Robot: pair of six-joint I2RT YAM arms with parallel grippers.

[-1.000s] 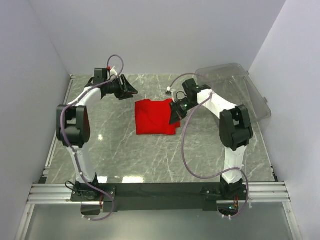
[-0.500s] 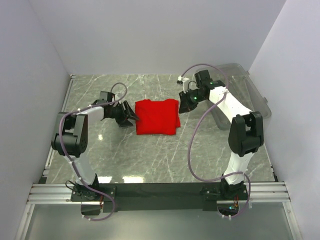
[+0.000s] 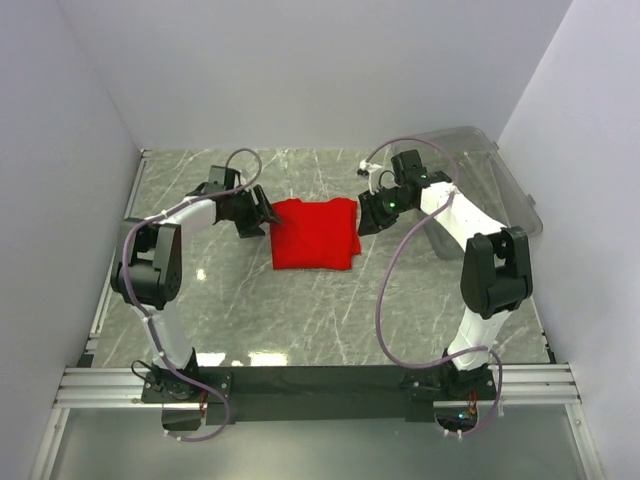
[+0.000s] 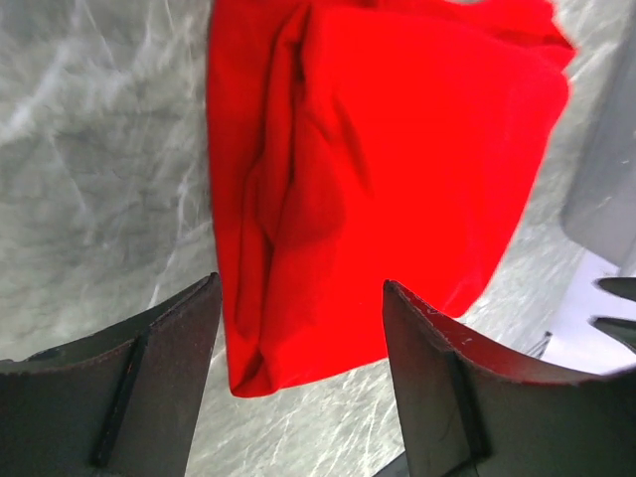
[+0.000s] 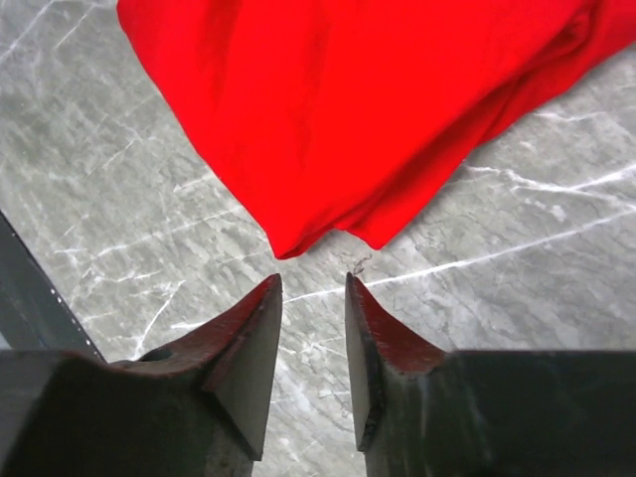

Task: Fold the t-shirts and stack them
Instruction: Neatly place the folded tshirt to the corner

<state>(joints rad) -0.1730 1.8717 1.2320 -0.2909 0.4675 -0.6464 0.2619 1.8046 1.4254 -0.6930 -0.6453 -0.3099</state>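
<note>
Shows the t-shirt (image 3: 314, 233) folded into a flat, near-square red packet on the marble table (image 3: 300, 320), beyond centre, between the two grippers. Lies with edges roughly square to the table's, slightly wider left to right than deep; cannot tell which way the collar points. Against a second ago, finds the left gripper (image 3: 262, 213) lowered to just beside the packet's left edge, jaws wide apart and clamping nothing. Finds the right gripper (image 3: 365, 215) moved off the cloth's right side to just beside its far right corner, jaws slightly apart, likewise empty. Looks flatter along the right edge than then. Counts one t-shirt, two arms, two grippers and one clear plastic bin (image 3: 500, 190) at the far right.
</note>
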